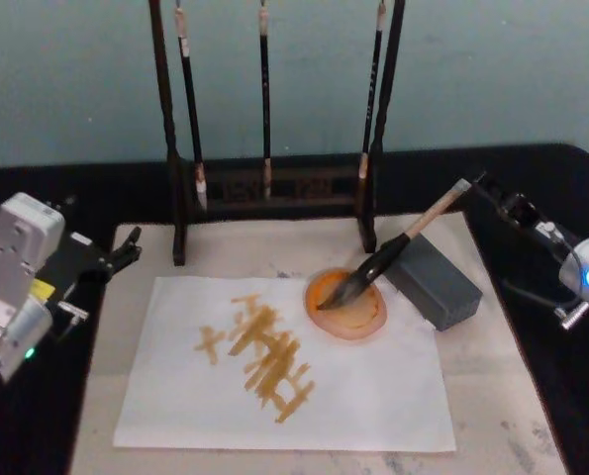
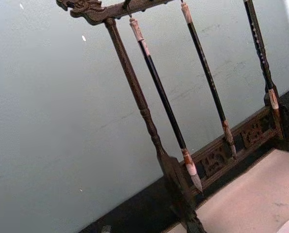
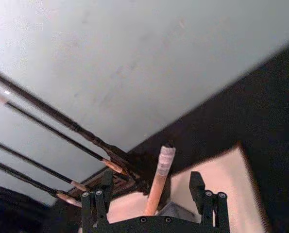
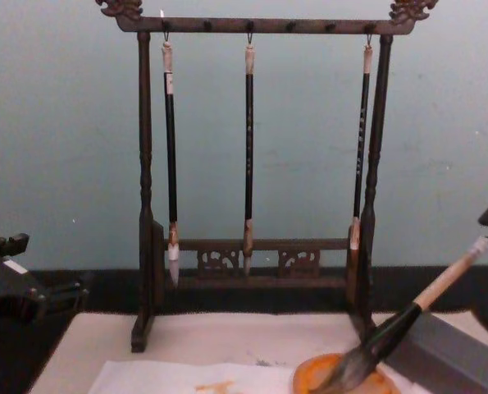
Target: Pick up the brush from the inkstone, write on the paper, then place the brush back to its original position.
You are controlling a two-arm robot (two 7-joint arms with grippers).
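Observation:
The brush [image 1: 398, 247] lies slanted, its dark bristles in the orange inkstone [image 1: 348, 315] and its black lower section propped on a grey block [image 1: 435, 282]. Its tan handle points up toward the back right. My right gripper [image 1: 485, 188] is at the handle's top end. The right wrist view shows this gripper [image 3: 151, 178] open, a finger [image 3: 99, 198] on each side of the tan handle [image 3: 158, 187] and clear of it. The paper [image 1: 373, 391] lies flat with orange strokes at its middle. My left gripper [image 1: 126, 247] is parked off the mat's left side.
A dark wooden rack [image 1: 274, 188] with three thin hanging brushes stands along the back of the cream felt mat [image 1: 492, 396]. The table around the mat is black. In the chest view the brush [image 4: 408, 316] leans beside the rack's right post [image 4: 373, 205].

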